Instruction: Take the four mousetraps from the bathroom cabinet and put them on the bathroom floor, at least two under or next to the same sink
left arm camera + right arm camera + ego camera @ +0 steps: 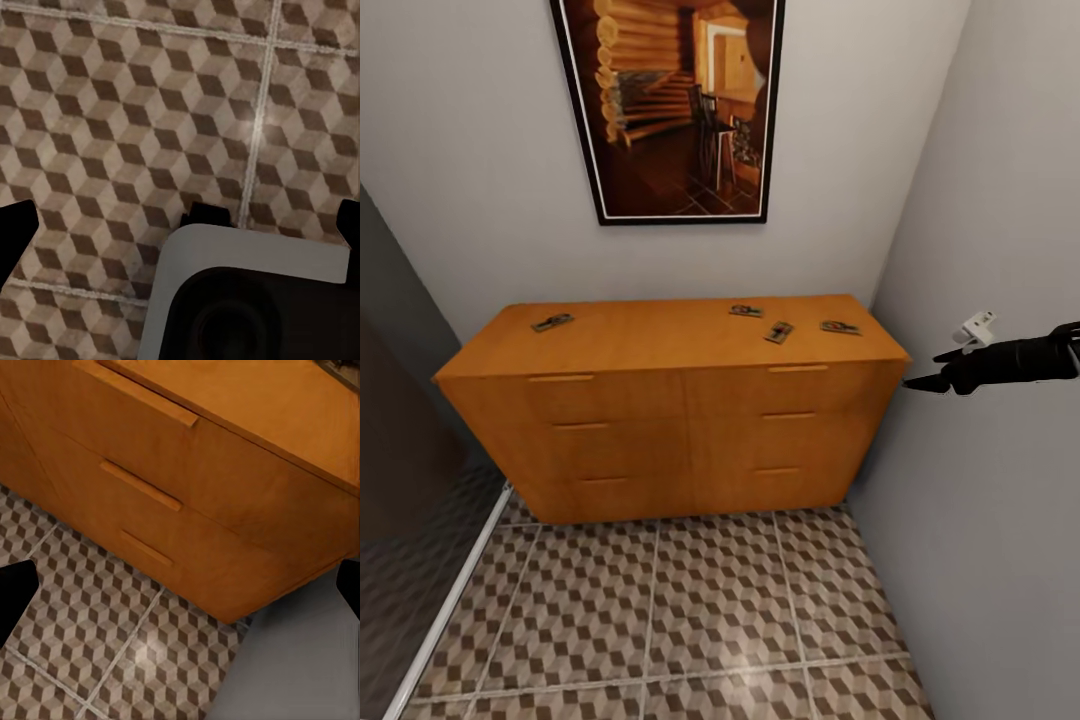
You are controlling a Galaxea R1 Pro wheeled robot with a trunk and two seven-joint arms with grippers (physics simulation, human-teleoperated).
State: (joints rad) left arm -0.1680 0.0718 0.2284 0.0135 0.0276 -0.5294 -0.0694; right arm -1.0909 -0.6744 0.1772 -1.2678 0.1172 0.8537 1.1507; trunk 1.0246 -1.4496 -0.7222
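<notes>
The right claw (922,370) hangs released and empty beside the right end of the cabinet (670,430); the left claw's state cannot be told. Four mousetraps lie on the cabinet top: one at left (552,322), three at right (745,311) (779,332) (840,327). The bathroom floor (680,620) lies below.

An orange-brown cabinet (670,400) stands at frame centre above the brown, beige and grey cube-patterned bathroom floor (690,620) along the bottom.
</notes>
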